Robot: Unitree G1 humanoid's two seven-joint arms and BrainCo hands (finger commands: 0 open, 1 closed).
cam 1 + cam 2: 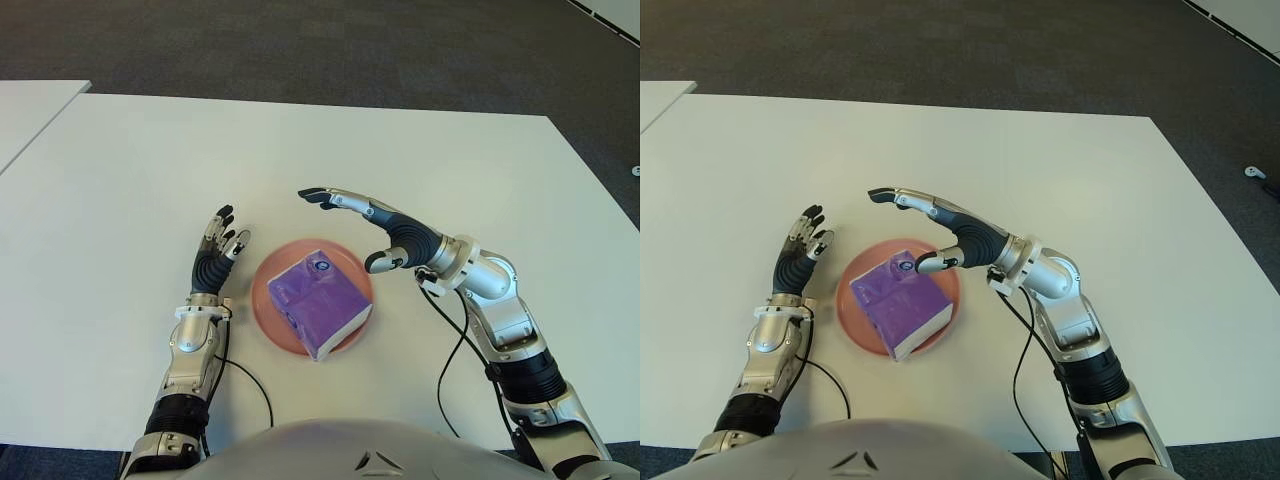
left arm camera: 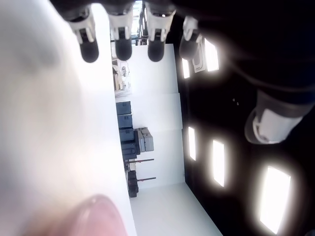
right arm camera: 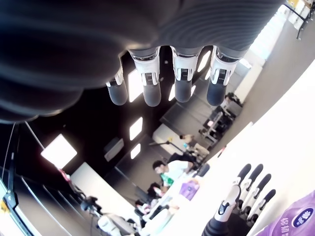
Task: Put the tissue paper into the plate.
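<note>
I find the tissue pack (image 1: 318, 303) lying in the plate (image 1: 268, 318) on the table (image 1: 300, 160). Right hand (image 1: 372, 223) hovers just beyond it, fingers (image 1: 325, 196) spread wide, empty. Left hand (image 1: 215, 255) beside the plate, fingers extended, empty

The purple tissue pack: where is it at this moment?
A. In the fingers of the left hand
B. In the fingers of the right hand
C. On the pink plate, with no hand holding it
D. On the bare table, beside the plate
C. The tissue pack lies on the pink plate; the right hand is open just beside it and the left hand is open on the plate's other side.
</note>
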